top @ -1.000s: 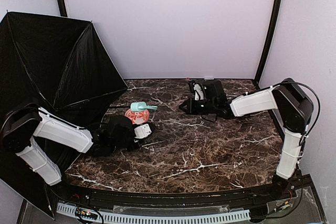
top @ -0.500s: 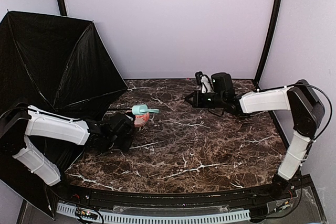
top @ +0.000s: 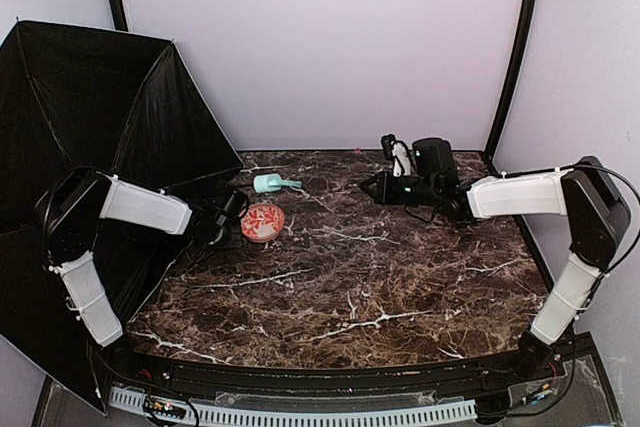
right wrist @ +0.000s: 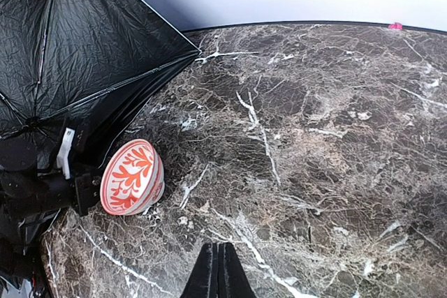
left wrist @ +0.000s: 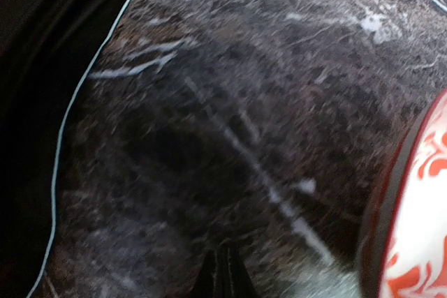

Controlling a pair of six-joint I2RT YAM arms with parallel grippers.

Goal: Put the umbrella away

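Sideways: open umbrella (top: pixel 90 117), long axis left-right, handle (top: pixel 267 184) twd right.

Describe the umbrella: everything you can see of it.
The umbrella is open, its black crinkled underside facing the top camera, thin ribs fanning out, a pale trim along the rim. It stands on edge at the left side of the table, canopy reaching past that edge. Its short mint handle points over the marble, behind the patterned bowl and apart from it. Nothing visibly grips it.
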